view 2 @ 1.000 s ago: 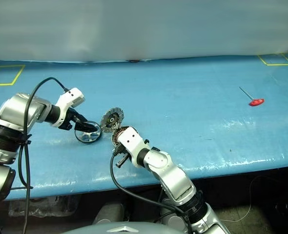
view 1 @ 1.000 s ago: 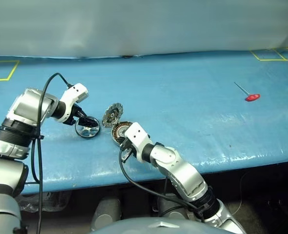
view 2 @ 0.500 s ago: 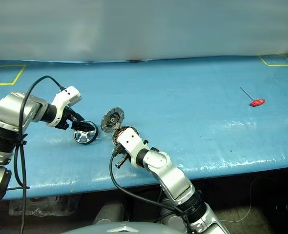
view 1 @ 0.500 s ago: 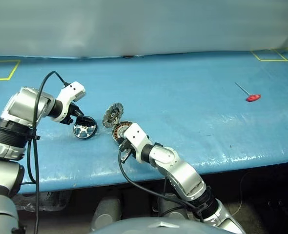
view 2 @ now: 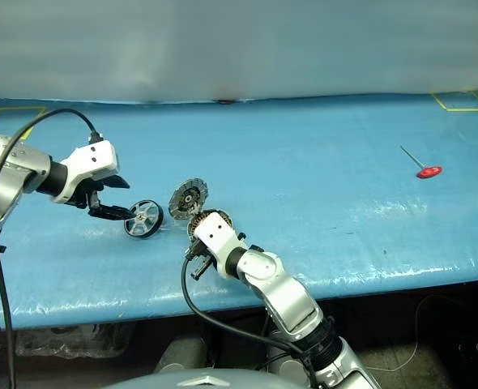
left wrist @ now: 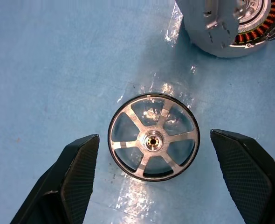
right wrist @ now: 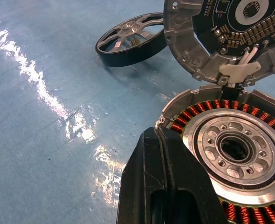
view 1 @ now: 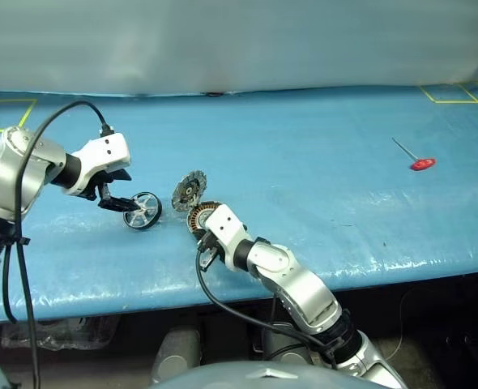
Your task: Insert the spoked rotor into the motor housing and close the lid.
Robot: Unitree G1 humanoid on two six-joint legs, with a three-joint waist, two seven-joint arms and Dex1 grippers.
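The spoked rotor (view 1: 142,211), a dark-rimmed wheel with silver spokes, stands tilted on its edge on the blue table (view 1: 304,162). My left gripper (view 1: 116,197) hovers just left of it, open. In the left wrist view the rotor (left wrist: 154,137) sits ahead of the wide-spread fingers (left wrist: 77,172), untouched. To the rotor's right lies the motor housing (view 1: 194,217) with its copper windings (right wrist: 207,105) showing. The lid (view 1: 188,191) stands open at the housing's far edge, dark inner face (right wrist: 230,28) towards me. My right gripper (right wrist: 163,137) is shut, its tips at the housing's near rim.
A red-handled tool (view 1: 418,162) lies far to the right on the table. Yellow tape marks sit at the back left (view 1: 0,117) and back right (view 1: 450,91) corners. The table's front edge (view 1: 223,296) runs close below the housing.
My left gripper has risen, rolled and drawn back to the left. The rotor has gone from lying flat under it to standing tilted on edge. The right arm has kept still.
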